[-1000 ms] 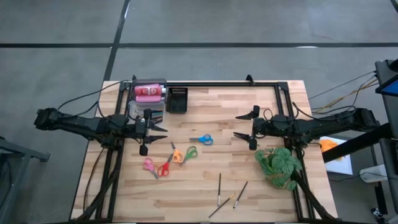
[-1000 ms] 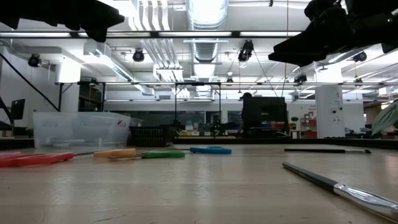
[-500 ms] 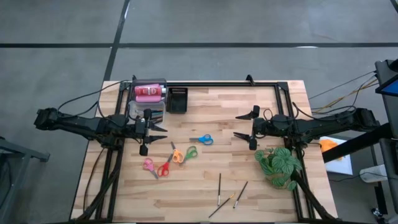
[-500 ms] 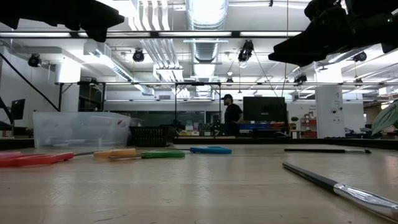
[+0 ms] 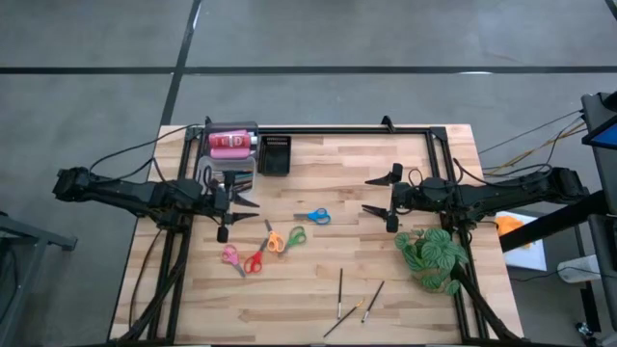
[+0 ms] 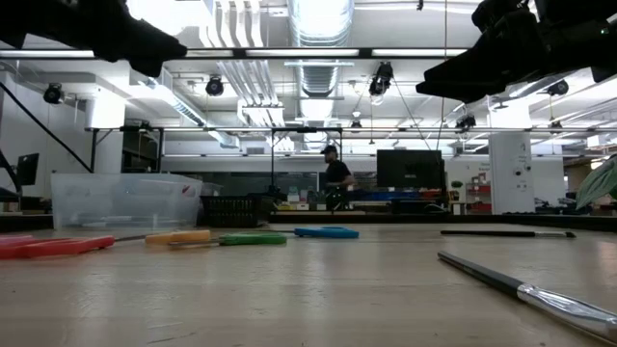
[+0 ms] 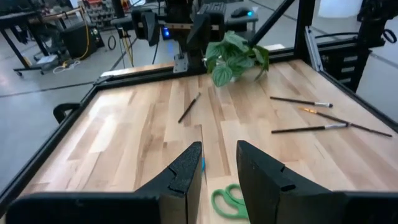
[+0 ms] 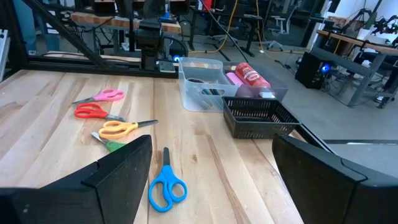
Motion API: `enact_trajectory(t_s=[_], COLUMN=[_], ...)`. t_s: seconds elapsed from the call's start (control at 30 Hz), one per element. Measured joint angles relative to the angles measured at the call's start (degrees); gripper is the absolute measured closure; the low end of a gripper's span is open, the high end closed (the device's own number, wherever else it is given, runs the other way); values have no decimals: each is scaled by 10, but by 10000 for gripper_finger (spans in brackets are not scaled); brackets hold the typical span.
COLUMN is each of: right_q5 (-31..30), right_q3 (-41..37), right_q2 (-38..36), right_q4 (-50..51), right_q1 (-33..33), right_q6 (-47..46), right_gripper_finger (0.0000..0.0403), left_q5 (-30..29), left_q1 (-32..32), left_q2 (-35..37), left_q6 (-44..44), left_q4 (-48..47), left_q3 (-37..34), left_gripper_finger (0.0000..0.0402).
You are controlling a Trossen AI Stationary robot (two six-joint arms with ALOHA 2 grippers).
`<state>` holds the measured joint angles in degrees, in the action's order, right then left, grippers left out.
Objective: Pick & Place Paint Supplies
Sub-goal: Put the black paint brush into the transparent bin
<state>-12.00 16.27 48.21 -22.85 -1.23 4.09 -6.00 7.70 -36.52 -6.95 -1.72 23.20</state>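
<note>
Left gripper hangs empty, fingers nearly pinched, by the clear tub near the table's back-left corner, probably lining up on the blue scissors mid-table, while right gripper waits wide open.

Table pale striped wood, framed in black; scissors blue, orange, green, red and pink; plant green; tub clear, holding a red tube and a pink bottle; tray black mesh; both arms dark.
</note>
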Motion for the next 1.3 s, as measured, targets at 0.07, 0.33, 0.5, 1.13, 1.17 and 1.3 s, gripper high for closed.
enact_trajectory(t_s=[0.07, 0.33, 0.5, 1.13, 1.17, 1.3], right_q5=[0, 0, 0, 1, -6, -60], right_q3=[0, 0, 0, 85, 109, 197], right_q2=[0, 0, 0, 0, 2, 27], right_q4=[0, 0, 0, 235, 292, 508], right_q1=[0, 0, 0, 1, 2, 2], right_q6=[0, 0, 0, -67, -86, -182], right_gripper_finger=[72, 72, 72, 72, 72, 72], left_q5=[0, 0, 0, 0, 0, 0], left_q1=[0, 0, 0, 0, 0, 0], left_q2=[0, 0, 0, 0, 0, 0], left_q6=[0, 15, 15, 15, 15, 15], left_q4=[0, 1, 1, 1, 1, 1], left_q3=[0, 0, 0, 0, 0, 0], left_gripper_finger=[300, 300, 300, 300, 300, 300])
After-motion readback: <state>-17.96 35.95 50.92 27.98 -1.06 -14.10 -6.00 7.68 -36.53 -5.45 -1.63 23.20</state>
